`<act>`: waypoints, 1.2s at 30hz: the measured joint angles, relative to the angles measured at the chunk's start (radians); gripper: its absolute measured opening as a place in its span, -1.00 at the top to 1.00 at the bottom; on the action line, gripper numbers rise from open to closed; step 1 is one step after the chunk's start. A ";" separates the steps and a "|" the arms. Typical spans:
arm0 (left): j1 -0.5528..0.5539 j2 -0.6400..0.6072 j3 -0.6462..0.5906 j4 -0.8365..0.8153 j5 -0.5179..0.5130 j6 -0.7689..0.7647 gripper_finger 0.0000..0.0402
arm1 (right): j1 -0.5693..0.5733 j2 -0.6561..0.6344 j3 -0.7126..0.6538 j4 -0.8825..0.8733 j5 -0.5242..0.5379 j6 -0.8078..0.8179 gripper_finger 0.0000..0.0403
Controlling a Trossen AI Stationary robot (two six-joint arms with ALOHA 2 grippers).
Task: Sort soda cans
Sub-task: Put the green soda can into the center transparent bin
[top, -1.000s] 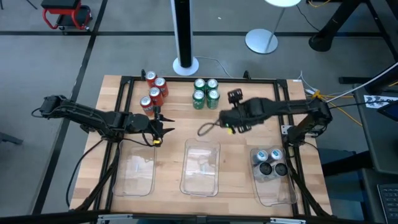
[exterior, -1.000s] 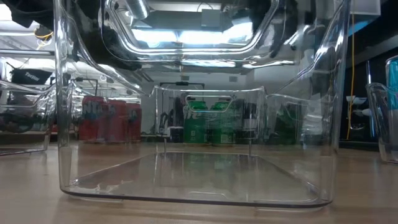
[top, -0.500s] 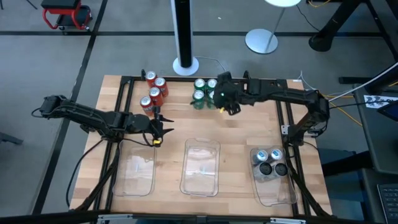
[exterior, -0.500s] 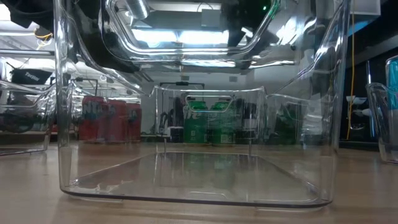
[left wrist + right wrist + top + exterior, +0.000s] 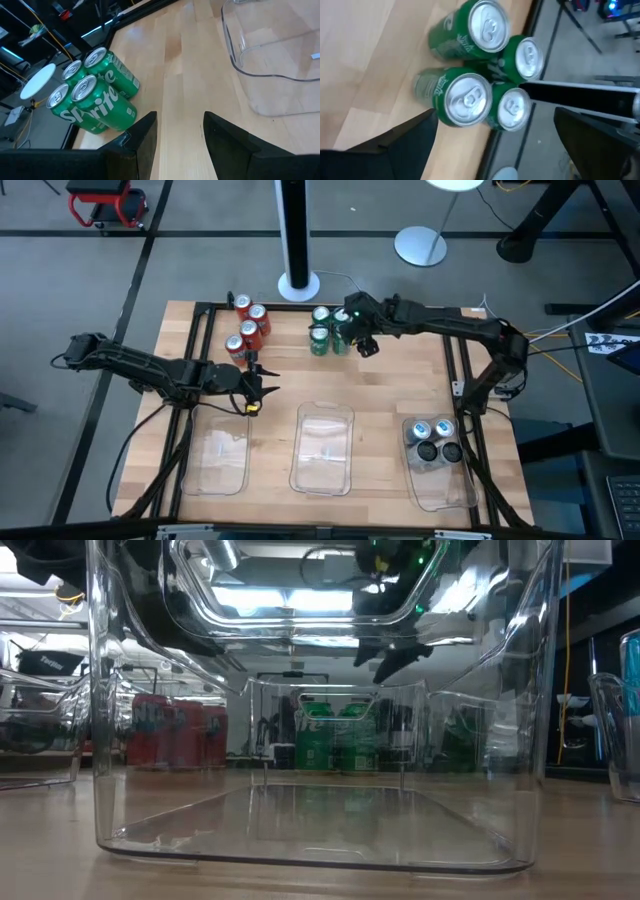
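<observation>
While your right gripper (image 5: pixel 349 332) hangs directly over the green cans (image 5: pixel 330 329) at about 12 o'clock on the tabletop (image 5: pixel 390 395), its fingers are spread wide and grip nothing. The right wrist view looks down at a slant on those four green cans (image 5: pixel 485 70), which stand upright and packed tight against one another near the far edge, with one dark finger (image 5: pixel 390 150) on each side of the cluster.

Your left gripper (image 5: pixel 258 388) waits at roughly 9 o'clock, just on the 6 o'clock side of the red cans (image 5: pixel 248 326). Its fingers (image 5: pixel 142 145) stand apart with bare wood between them (nothing is pinched there), and past them the left wrist view shows the same green cans (image 5: pixel 95 97) and a corner of a clear tray (image 5: pixel 270 50).

You have four red cans upright in a loose group at about 11 o'clock, well apart from the green ones. Along the near edge sit three clear trays: the left tray (image 5: pixel 220 460) at 7 o'clock, the middle tray (image 5: pixel 325 448) at 6 o'clock, and the right tray (image 5: pixel 440 470) at 5 o'clock, which holds the four silver-blue and dark cans (image 5: pixel 434 440) standing together at its far end. From tabletop height you see the red cans (image 5: pixel 170 730) and the green ones (image 5: pixel 335 735) only through the clear wall of the middle tray (image 5: pixel 130 690).
</observation>
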 joint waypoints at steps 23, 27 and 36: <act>0.000 0.000 0.000 0.002 0.000 -0.023 0.24 | -0.085 0.158 0.001 0.039 -0.167 -0.010 -0.96; 0.000 0.000 0.000 0.002 0.000 -0.023 0.24 | -0.085 0.168 -0.001 0.031 -0.171 -0.010 -0.96; 0.000 0.000 0.000 0.000 0.000 -0.023 0.24 | -0.083 0.234 0.000 0.041 -0.199 -0.031 -0.96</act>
